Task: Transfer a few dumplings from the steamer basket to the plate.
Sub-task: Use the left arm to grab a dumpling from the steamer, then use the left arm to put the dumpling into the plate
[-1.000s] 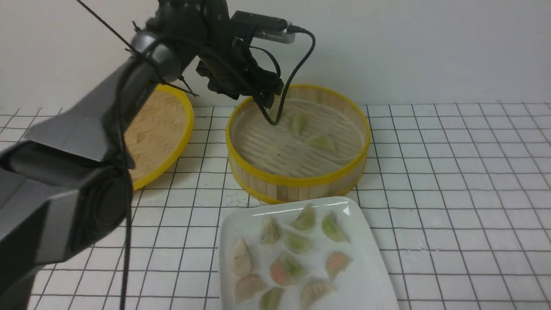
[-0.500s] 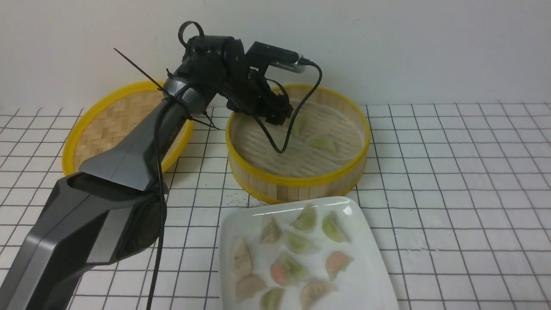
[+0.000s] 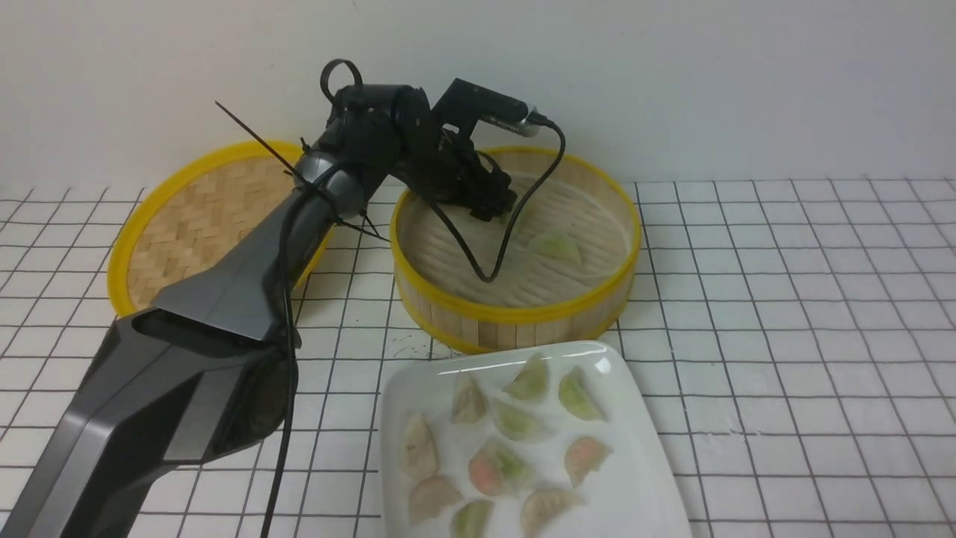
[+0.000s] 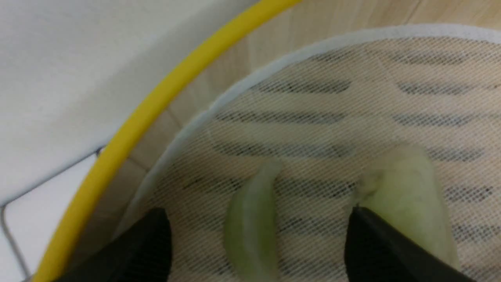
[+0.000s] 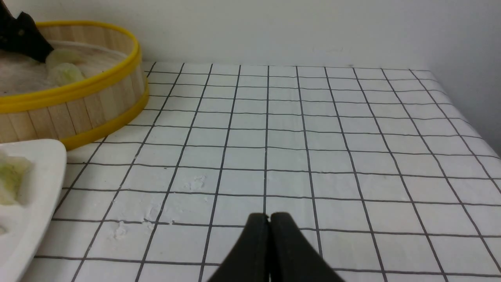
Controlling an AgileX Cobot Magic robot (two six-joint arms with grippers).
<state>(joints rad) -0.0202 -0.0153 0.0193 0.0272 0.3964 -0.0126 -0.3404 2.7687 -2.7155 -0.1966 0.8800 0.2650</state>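
The steamer basket (image 3: 515, 314) stands at the back centre and holds two pale green dumplings. One dumpling (image 3: 554, 245) lies clear of the arm; the other is hidden behind my left gripper (image 3: 497, 209) in the front view. In the left wrist view my left gripper (image 4: 256, 239) is open low over the basket floor, with one green dumpling (image 4: 250, 223) between its jaws and untouched, and the second dumpling (image 4: 407, 196) beside one finger. The white plate (image 3: 657, 478) in front holds several dumplings (image 3: 515, 422). My right gripper (image 5: 269, 219) is shut and empty over the table.
The shallow woven lid (image 3: 202, 217) lies left of the basket. A black cable (image 3: 485, 273) from the left wrist hangs into the basket. The right wrist view shows the basket (image 5: 78, 105), the plate's corner (image 5: 35, 184) and gridded tabletop up to a wall.
My left arm has dropped and reached forward, bringing its gripper down into the basket over the far dumpling, which it now hides in the front view. The plate's dumplings have not moved.
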